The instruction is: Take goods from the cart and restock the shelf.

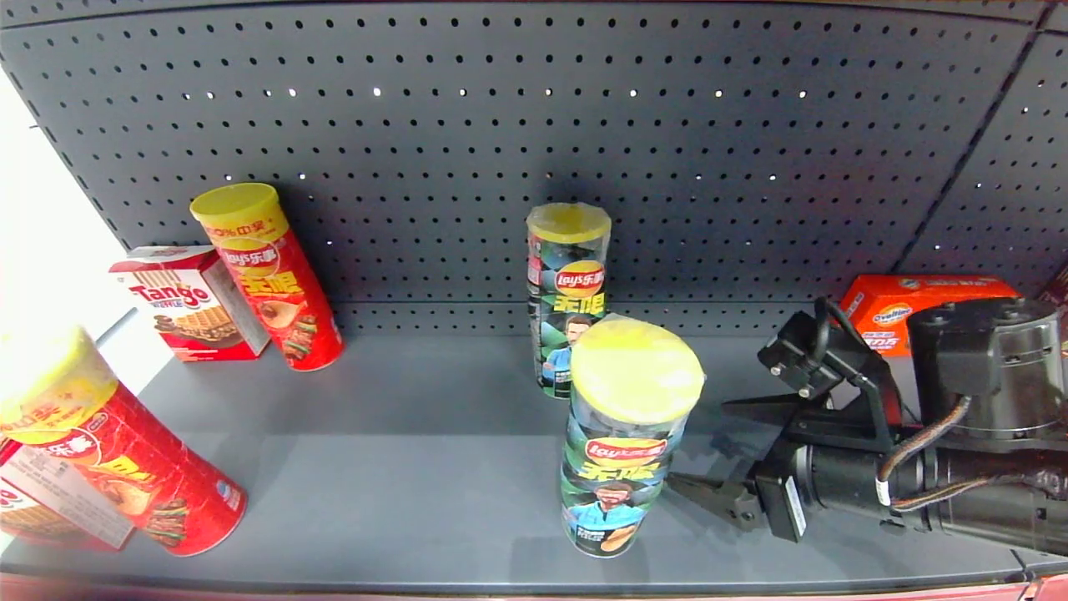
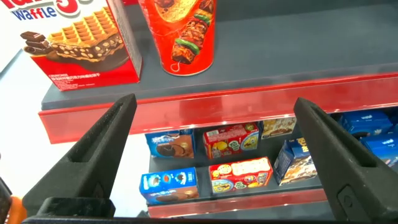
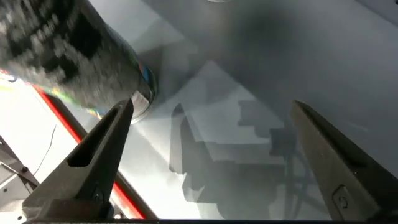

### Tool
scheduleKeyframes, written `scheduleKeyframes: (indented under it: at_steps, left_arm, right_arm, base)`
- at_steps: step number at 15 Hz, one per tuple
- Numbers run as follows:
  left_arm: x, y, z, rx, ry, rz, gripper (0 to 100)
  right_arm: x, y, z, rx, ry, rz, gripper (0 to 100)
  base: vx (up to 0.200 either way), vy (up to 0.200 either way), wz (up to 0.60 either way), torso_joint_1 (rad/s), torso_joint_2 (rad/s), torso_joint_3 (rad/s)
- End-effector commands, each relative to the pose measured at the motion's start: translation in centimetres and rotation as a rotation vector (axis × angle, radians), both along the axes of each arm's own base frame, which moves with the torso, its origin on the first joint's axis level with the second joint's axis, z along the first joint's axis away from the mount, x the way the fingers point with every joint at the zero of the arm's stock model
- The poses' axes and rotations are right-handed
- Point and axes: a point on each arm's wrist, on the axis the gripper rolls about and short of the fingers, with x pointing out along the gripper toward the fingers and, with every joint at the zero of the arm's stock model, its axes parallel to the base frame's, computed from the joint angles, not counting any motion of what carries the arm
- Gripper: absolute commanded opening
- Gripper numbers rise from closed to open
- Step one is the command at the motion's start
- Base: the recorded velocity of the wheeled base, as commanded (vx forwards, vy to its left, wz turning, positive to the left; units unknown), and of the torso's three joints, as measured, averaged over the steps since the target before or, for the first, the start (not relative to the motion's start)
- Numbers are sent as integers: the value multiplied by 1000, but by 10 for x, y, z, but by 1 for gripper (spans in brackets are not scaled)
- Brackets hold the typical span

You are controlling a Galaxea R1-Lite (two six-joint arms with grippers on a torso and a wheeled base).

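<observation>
**Front can set down, right claw released**

The right claw point(image 1: 724, 453) is seen spread wide and empty, low over the shelf board point(image 1: 417, 467). A green chip can point(image 1: 630, 434) stands upright just beside its fingertips, outside the gap. Whether the nearer tip touches it cannot be told. A 2nd green can point(image 1: 567, 292) stands beyond the 1st, near the pegboard point(image 1: 534, 125). Both are judged to be already restocked.

Well apart from the claw, across the board, a rear red can point(image 1: 267, 275), a front red can point(image 1: 117, 442) and a waffle box point(image 1: 188, 300) are placed. An orange box point(image 1: 918, 305) sits behind its arm.

The left claw point(image 2: 214, 106) is likewise spread and empty, held in front of the shelf's red front lip point(image 2: 186, 112). Much bare board is left, so further fetching from the cart is judged necessary.
</observation>
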Motion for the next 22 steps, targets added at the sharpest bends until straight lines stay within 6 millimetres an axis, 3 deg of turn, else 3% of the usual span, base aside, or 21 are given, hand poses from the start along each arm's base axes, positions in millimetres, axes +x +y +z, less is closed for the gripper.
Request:
scheduleKeyframes:
  at_steps: [1, 7, 22]
  left_arm:
    - [0, 0, 0, 0, 1, 0, 100]
    - [0, 0, 0, 0, 2, 0, 100]
    - [0, 0, 0, 0, 2, 0, 100]
  right_arm:
    - [3, 6, -2, -6, 8, 11, 100]
    - [7, 20, -3, -10, -3, 26, 100]
    - [7, 29, -3, -9, -6, 49, 100]
  base:
    - [0, 0, 0, 0, 0, 0]
    - [0, 0, 0, 0, 0, 0]
    - [0, 0, 0, 0, 0, 0]
